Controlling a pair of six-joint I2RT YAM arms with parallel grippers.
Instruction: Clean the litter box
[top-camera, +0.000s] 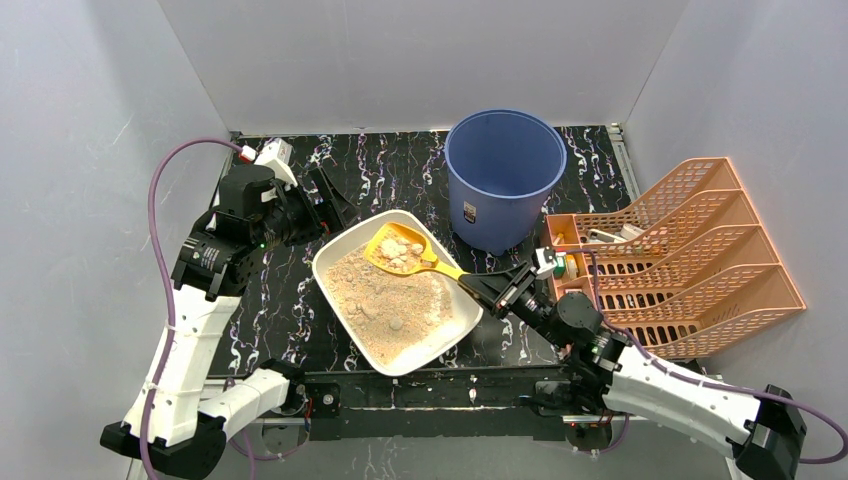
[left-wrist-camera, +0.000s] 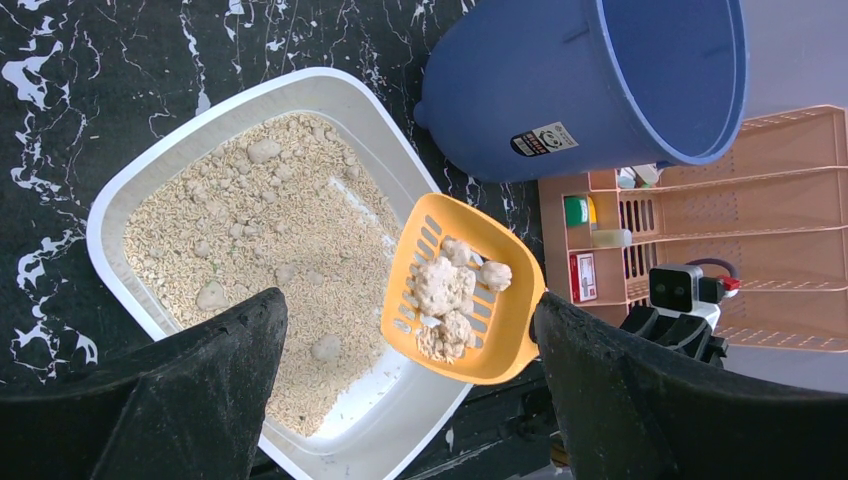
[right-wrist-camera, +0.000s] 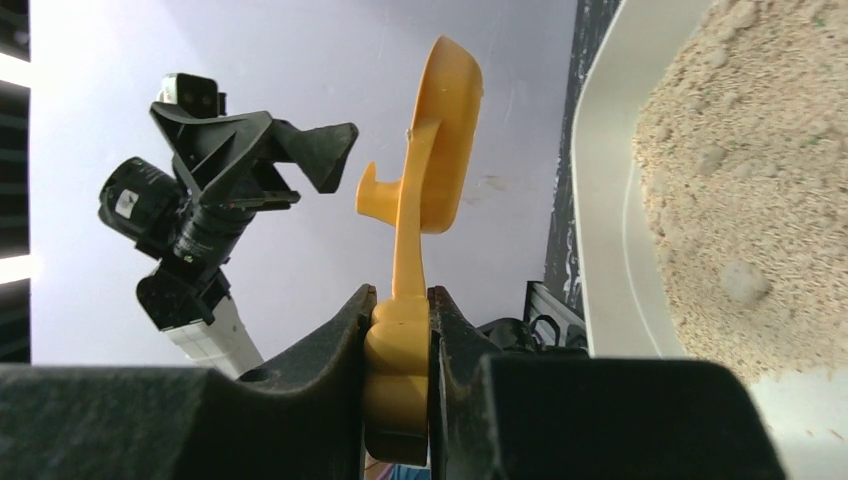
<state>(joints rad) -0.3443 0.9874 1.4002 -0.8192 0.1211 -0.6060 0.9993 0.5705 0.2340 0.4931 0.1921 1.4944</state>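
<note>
1. This is a robotics lab test cell, not a home: plain pale grey panels (top-camera: 400, 60) wall in the work area at the back and on both sides.
2. Two white-and-black robot arms, the left arm (top-camera: 190, 350) and the right arm (top-camera: 680, 395), are mounted on a metal rail (top-camera: 440, 385) at the near edge of a black marbled surface (top-camera: 290, 300).
3. A purple cable (top-camera: 155, 200) loops openly along the left arm, and a small camera module (right-wrist-camera: 190, 95) sits on its wrist.
4. The household goods, a litter box (left-wrist-camera: 345, 95), a yellow scoop (top-camera: 445, 268), a blue bucket (top-camera: 490, 215) and an orange rack (top-camera: 700, 300), are gathered among this machinery.
</note>
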